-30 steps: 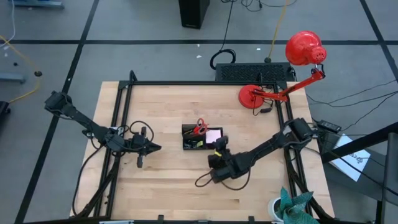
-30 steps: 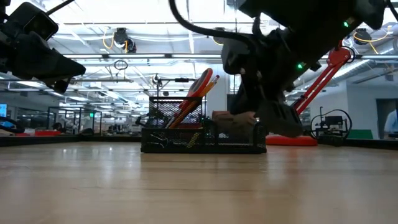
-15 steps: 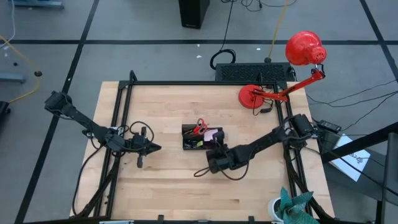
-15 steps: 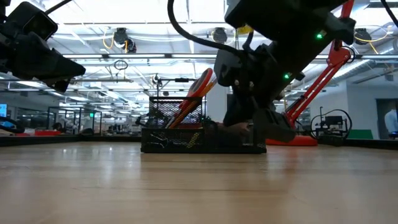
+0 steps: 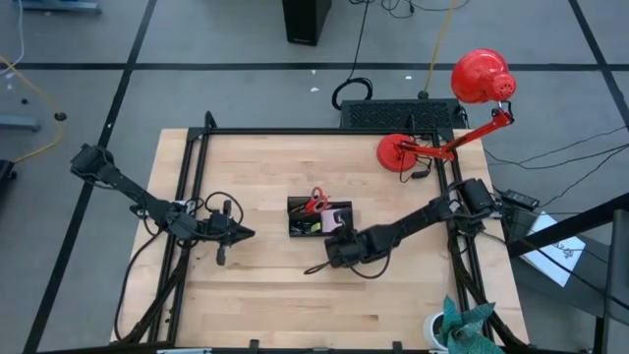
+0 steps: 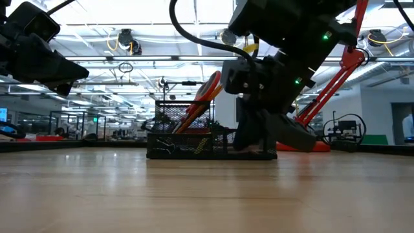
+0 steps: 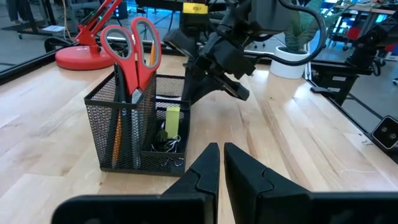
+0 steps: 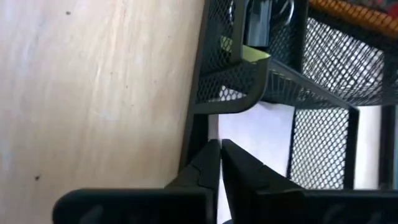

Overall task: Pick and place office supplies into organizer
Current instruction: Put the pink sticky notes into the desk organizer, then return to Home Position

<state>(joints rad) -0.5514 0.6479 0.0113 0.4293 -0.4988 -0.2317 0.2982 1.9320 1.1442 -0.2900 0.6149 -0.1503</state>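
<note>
with your right pincer (image 5: 339,234) closed at the near right corner of the organizer (image 5: 316,217) mid-counter, lift clear slowly so its fingers don't snag the mesh wall.

The right arm stretches low across the table, its right gripper (image 5: 337,239) tilted down with fingers pressed together. The left arm rests near the table's left edge, the left gripper (image 5: 246,233) closed and pointing inward.
</note>
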